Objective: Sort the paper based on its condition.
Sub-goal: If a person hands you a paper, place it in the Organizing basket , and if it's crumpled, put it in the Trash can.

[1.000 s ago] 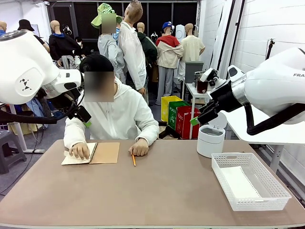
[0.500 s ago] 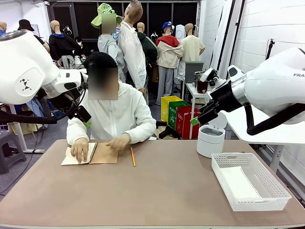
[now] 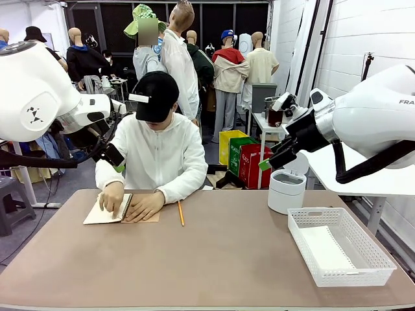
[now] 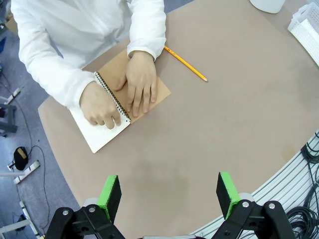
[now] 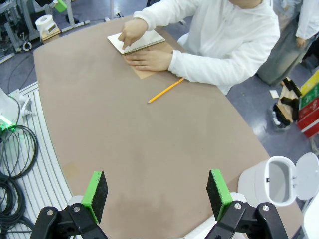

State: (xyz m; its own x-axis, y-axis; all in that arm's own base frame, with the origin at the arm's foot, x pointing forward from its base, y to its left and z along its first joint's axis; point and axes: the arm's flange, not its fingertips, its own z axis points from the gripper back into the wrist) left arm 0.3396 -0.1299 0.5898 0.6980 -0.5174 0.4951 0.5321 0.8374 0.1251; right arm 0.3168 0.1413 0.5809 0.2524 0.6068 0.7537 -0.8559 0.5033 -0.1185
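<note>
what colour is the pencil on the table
Yellow-orange pencil, clearest in the left wrist view.

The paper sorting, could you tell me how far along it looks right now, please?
Done: one white sheet already lies in the white basket. In hand: the person's hands press on the open spiral notebook, one on the white page and one on the brown cover, the pencil lying aside. Left: both the left gripper and the right gripper hover open above the table, holding nothing, and the white bin stands open.
</note>
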